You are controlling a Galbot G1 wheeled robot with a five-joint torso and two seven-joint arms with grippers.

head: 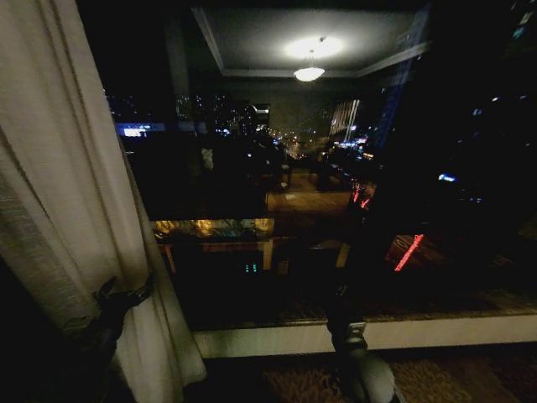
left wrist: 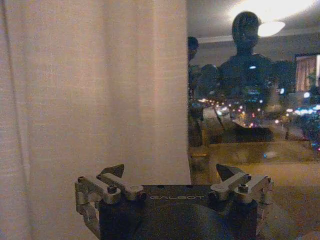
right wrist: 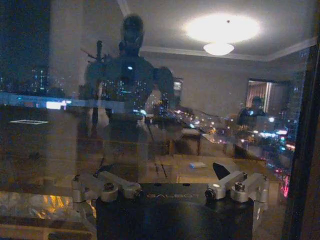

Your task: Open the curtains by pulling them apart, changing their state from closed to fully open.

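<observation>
So my left hand (head: 126, 295) sits low against the bunched sheer curtain (head: 59, 193) at the window's left side, fingers spread, gripping nothing. My right hand (right wrist: 170, 182) faces the bare window glass (head: 336, 210), also released. I'd pinch the curtain's inner edge firmly and drag sideways, slow, so pleats don't slip.

"GALBOT" is printed on the left end effector (left wrist: 170, 175) and the right end effector (right wrist: 170, 172).
</observation>
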